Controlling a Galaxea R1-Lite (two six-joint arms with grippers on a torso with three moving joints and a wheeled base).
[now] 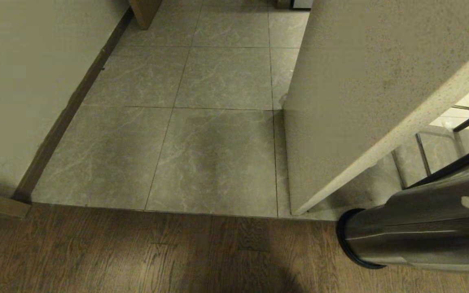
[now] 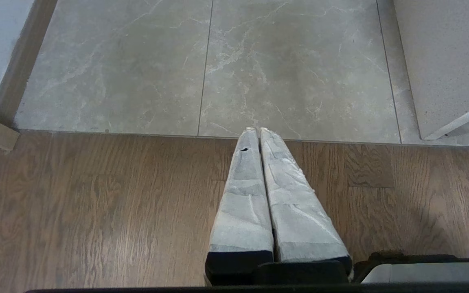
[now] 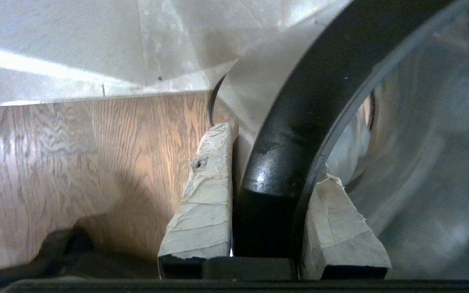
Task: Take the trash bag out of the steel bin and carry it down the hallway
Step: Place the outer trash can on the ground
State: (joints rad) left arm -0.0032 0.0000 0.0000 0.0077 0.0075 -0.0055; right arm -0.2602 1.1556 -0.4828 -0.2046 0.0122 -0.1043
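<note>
Fingers (image 3: 202,195) of the right gripper (image 3: 273,175) pinch the black ring rim of the steel bin (image 1: 417,232), one finger outside the rim and one inside. I think it holds the rim this way so it can tip or lift the bin. In the head view the bin is at the lower right of the frame, standing upright on its black base band. It sits over the wood floor (image 1: 136,256), near the corner of the speckled wall (image 1: 364,81).

No trash bag can be seen in any view. What can be seen of the inside of the bin looks bare and shiny, so maybe the bag is already out, but I cannot be sure.

Left gripper (image 2: 259,132) hangs over the wood floor with its fingers pressed together, holding nothing. It looks parked.

Grey hallway tiles (image 1: 218,77) fill the upper middle of the head view, waiting ahead.
</note>
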